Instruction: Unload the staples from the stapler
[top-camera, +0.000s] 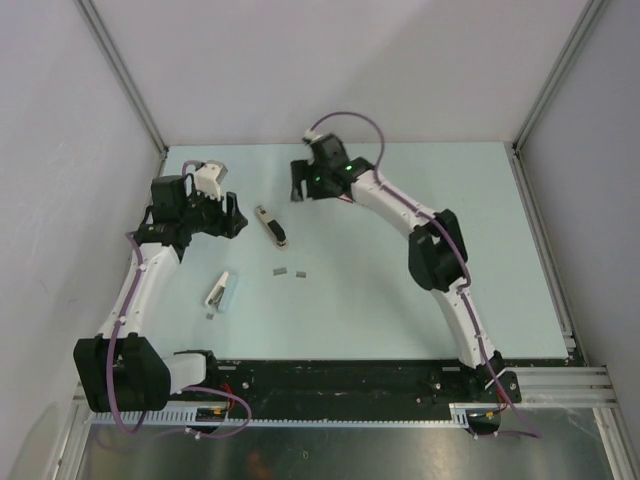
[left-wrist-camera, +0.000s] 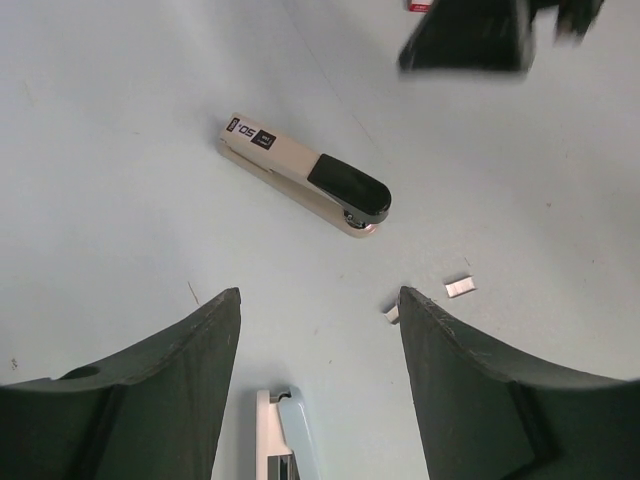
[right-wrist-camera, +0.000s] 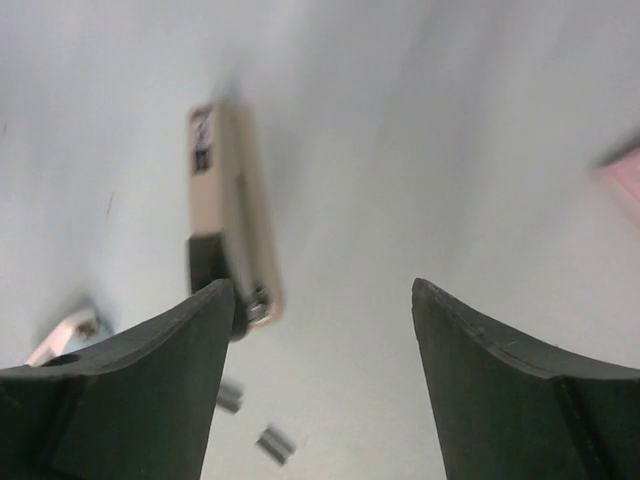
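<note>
The stapler (top-camera: 270, 226) is beige with a black top and lies flat on the pale table, shut; it also shows in the left wrist view (left-wrist-camera: 305, 175) and, blurred, in the right wrist view (right-wrist-camera: 230, 215). Small grey staple pieces (top-camera: 290, 271) lie loose just in front of it (left-wrist-camera: 460, 287) (right-wrist-camera: 272, 443). My right gripper (top-camera: 297, 188) hangs open behind the stapler, holding nothing (right-wrist-camera: 322, 285). My left gripper (top-camera: 232, 215) stands open to the stapler's left, with nothing in its grip (left-wrist-camera: 320, 295).
A white and pale blue stapler-like tool (top-camera: 220, 290) lies nearer the left arm, its end showing low between the left fingers (left-wrist-camera: 280, 435). Another tiny grey piece (top-camera: 209, 316) lies by it. Grey walls close in the table on three sides.
</note>
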